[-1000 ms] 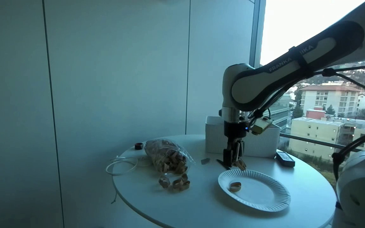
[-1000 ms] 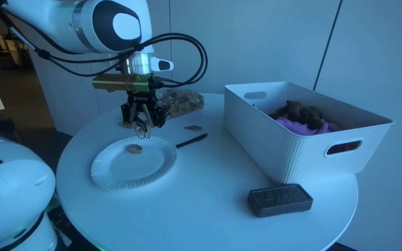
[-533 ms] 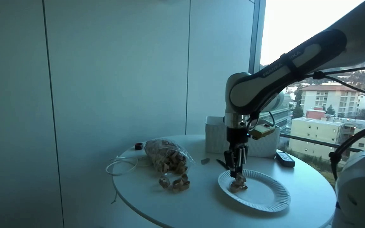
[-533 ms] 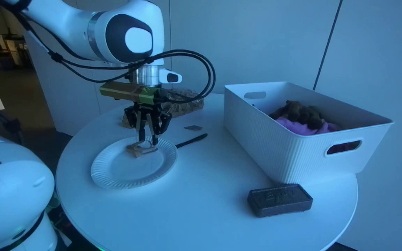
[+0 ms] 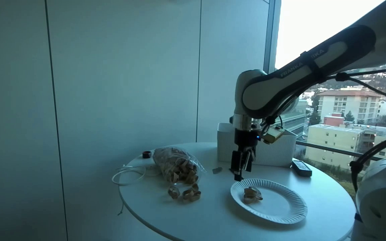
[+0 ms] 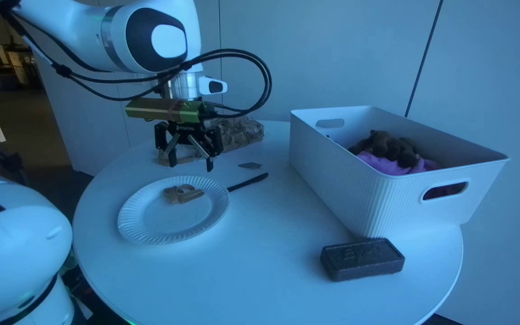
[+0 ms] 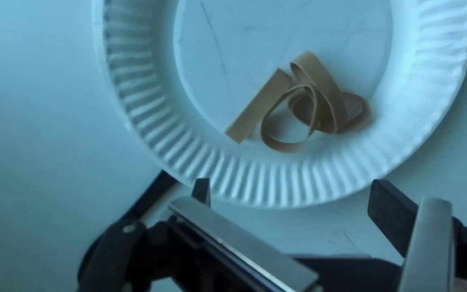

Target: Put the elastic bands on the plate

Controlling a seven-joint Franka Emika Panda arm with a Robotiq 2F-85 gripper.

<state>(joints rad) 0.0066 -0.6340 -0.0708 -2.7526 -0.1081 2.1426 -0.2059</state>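
Our black two-fingered hand (image 6: pixel 191 164) hangs just above the edge of the round, white, flute-rimmed paper plate (image 7: pixel 164 129), its fingers well apart and nothing between them; we judge they are spread so that a load could drop without snagging. Just beyond the fingertips in the wrist view, the flat tan elastic bands (image 7: pixel 324 89) lie on the plate in one tangled heap, overlapping too much for us to count. Beside the plate, a slim black knife-shaped tool (image 6: pixel 247 182) runs up to the rim; whether it goes under, we cannot tell. Well apart on the round white counter (image 6: pixel 260 243), more flat tan loose loops (image 5: pixel 193 195) lie beside a clear, band-filled plastic bag (image 5: pixel 176 164), probably left out for easy picking. The heap sits off-centre, towards that bag, likely because the reach is shortest there. Farthest back, a white ribbed plastic box (image 5: pixel 276 152) stands off the line between bag and plate.

A second ago we saw a single loop on the plate and others hanging from the hand; half a second ago the hand was down at the heap. Now it has risen, released, and left everything together. The loose loops and bag look unmoved.
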